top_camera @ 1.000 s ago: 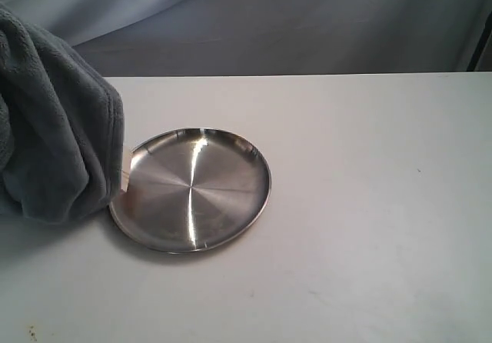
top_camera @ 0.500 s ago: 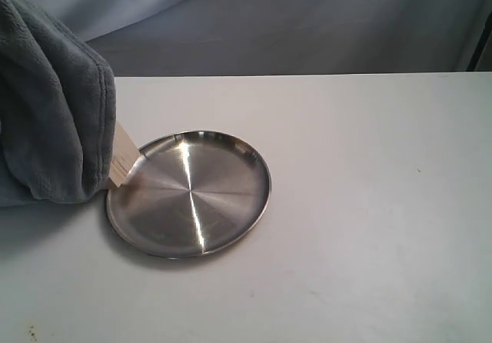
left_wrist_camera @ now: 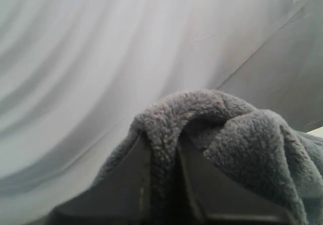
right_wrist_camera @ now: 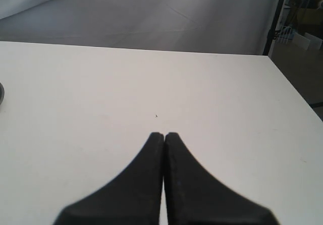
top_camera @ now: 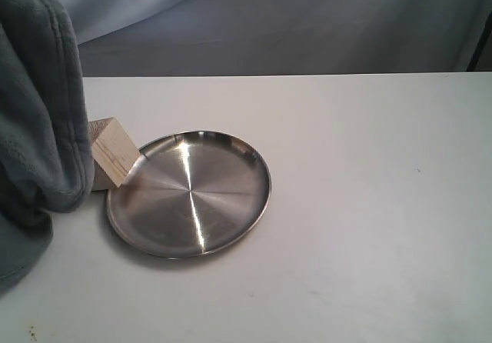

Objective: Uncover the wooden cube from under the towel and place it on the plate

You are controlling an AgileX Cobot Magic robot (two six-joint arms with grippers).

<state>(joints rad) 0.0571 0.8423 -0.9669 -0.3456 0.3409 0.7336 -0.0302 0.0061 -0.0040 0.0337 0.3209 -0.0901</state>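
The blue-grey towel (top_camera: 38,120) hangs lifted at the far left of the exterior view. In the left wrist view a fold of the towel (left_wrist_camera: 166,134) is pinched in my left gripper (left_wrist_camera: 164,149), which is shut on it. The pale wooden cube (top_camera: 113,152) now shows on the table, touching the left rim of the steel plate (top_camera: 231,212). My right gripper (right_wrist_camera: 164,134) is shut with nothing in it, low over bare white table; it is out of the exterior view.
The white table (top_camera: 369,204) stretches right of the plate. Its far edge meets a grey cloth backdrop (top_camera: 307,28). The table's side edge (right_wrist_camera: 292,89) shows in the right wrist view.
The towel has been lifted up and to the left, baring the wooden cube beside the plate. The plate has shifted slightly. The right gripper was already shut and has not moved.
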